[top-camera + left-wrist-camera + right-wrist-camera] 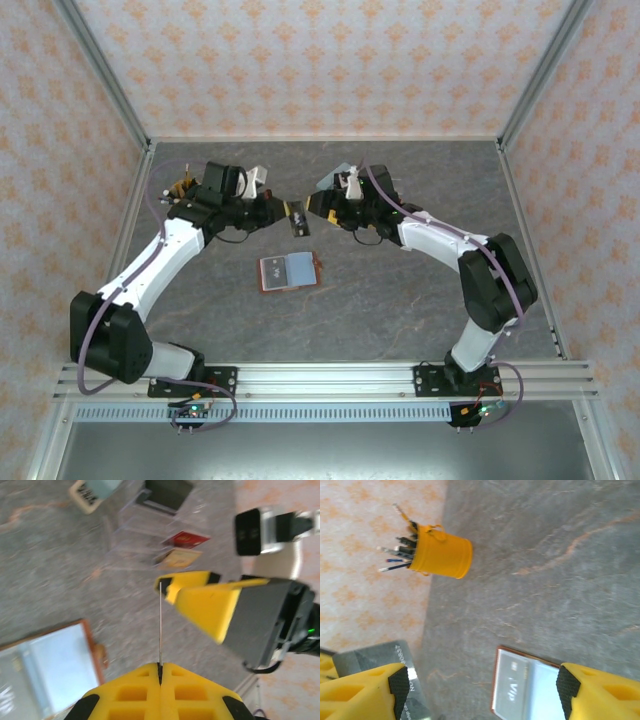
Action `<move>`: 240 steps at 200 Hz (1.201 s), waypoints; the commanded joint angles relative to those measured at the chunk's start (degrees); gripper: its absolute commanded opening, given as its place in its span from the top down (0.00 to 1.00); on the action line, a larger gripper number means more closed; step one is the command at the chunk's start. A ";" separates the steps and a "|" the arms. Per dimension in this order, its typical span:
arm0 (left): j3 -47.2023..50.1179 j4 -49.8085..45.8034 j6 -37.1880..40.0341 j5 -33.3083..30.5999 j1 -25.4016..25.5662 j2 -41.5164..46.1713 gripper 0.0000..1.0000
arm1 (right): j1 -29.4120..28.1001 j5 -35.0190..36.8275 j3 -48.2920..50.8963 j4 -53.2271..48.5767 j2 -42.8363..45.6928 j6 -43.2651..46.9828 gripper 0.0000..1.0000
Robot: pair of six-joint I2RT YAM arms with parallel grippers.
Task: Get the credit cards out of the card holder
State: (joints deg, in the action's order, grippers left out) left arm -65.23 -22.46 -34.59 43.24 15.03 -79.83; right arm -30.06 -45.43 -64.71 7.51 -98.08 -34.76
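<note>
One dark card [297, 219] is hanging over the desk [400, 300], clamped edge-on in the left end effector [283, 212]. Near it the holder [289, 271] is lying open and flat. The right end effector [318, 208] is gaping, jaws apart, just beside that card. A red card [186, 539] and a tan card [177, 558] are sitting in the organiser [132, 530], so I'm judging it well along; whether the pockets are hiding more, I cannot tell.

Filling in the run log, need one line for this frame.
left gripper: shut on dark card | right gripper: open, beside it | card holder: lying open on table
</note>
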 commanded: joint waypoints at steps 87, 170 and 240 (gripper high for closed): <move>-1.27 10.19 -6.62 8.78 -2.56 -3.06 1.00 | 0.01 -11.95 0.10 21.12 -1.23 -15.58 0.44; -0.73 10.30 -8.35 8.71 -2.76 -3.05 1.00 | 0.01 -11.21 1.35 21.47 -0.60 -15.87 0.87; -7.87 -18.73 5.26 -15.88 -3.12 0.59 0.35 | 0.09 4.66 -3.86 -8.62 6.32 11.92 1.00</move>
State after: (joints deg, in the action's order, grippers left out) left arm -69.65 -27.44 -36.71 41.08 12.32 -82.94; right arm -30.17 -50.54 -64.07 13.74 -96.55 -38.54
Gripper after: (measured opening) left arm 0.556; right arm 0.048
